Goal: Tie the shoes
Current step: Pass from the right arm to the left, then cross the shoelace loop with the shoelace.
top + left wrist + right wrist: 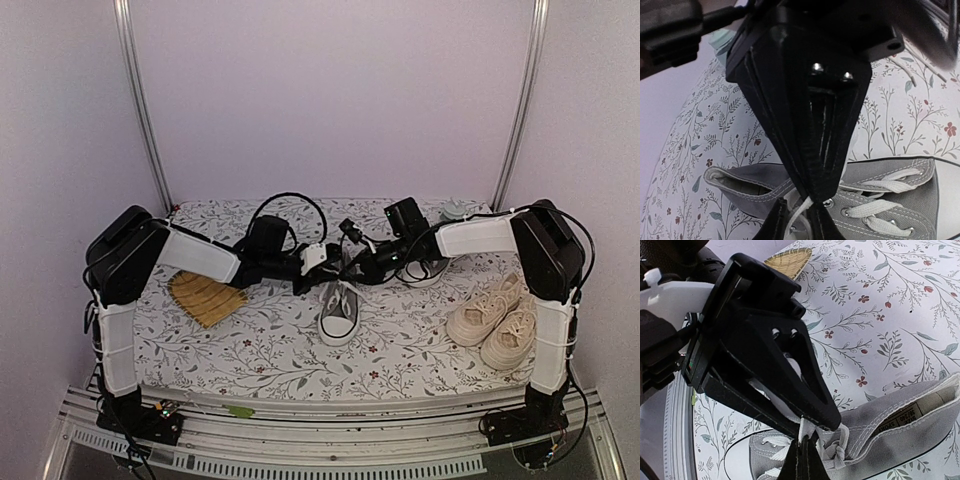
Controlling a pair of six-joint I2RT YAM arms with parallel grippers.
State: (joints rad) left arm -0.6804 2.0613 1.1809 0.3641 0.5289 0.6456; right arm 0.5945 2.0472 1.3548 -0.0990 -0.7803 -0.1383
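Note:
A grey sneaker (338, 312) with white laces stands mid-table, toe toward me; it also shows in the left wrist view (900, 210) and the right wrist view (900, 425). Both grippers meet over its open top. My right gripper (805, 452) is shut on a white lace (807, 427), and its fingertips (815, 192) pinch that strand. My left gripper (797, 215) has a gap between its fingers, and the lace (799, 212) runs through it. In the top view the left gripper (333, 266) and right gripper (358, 262) almost touch. The cream pair (497, 318) sits at the right.
A yellow woven piece (205, 297) lies left of the shoe under my left arm. What looks like the second grey sneaker (422, 272) is partly hidden behind my right arm. A teal object (455, 210) sits at the back right. Cables loop behind the grippers.

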